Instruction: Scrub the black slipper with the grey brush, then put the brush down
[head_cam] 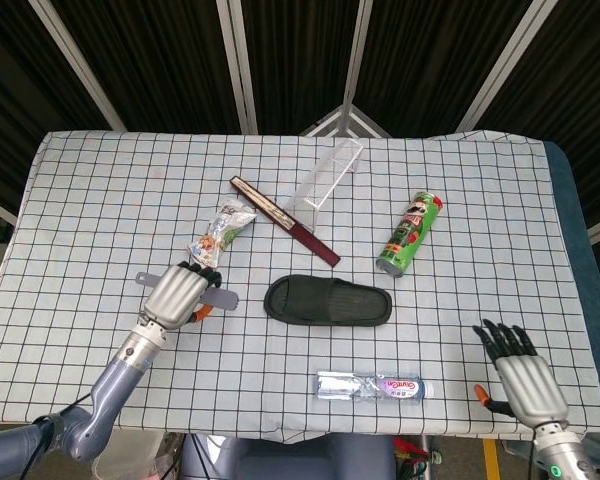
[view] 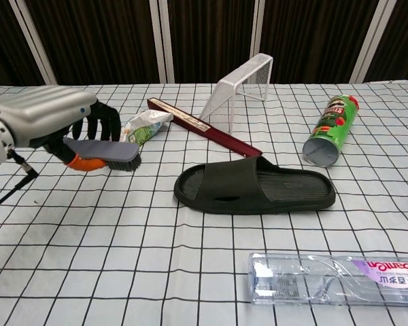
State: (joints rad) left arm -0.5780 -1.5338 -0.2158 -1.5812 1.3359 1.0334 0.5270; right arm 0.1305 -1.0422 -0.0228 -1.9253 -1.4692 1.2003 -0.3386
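Note:
The black slipper [head_cam: 328, 300] [view: 255, 187] lies flat in the middle of the table, sole down. My left hand [head_cam: 177, 292] [view: 51, 122] grips the grey brush [head_cam: 217, 297] [view: 102, 151] and holds it off the cloth, bristles down, to the left of the slipper's toe end. The brush does not touch the slipper. My right hand [head_cam: 522, 375] hovers by the table's front right corner with its fingers spread and nothing in them; the chest view does not show it.
A snack packet [head_cam: 220, 236] lies just beyond the left hand. A dark red flat stick [head_cam: 284, 220], a white wire rack [head_cam: 326, 183] and a green chip can [head_cam: 410, 233] lie behind the slipper. A clear water bottle [head_cam: 372, 386] lies in front of it.

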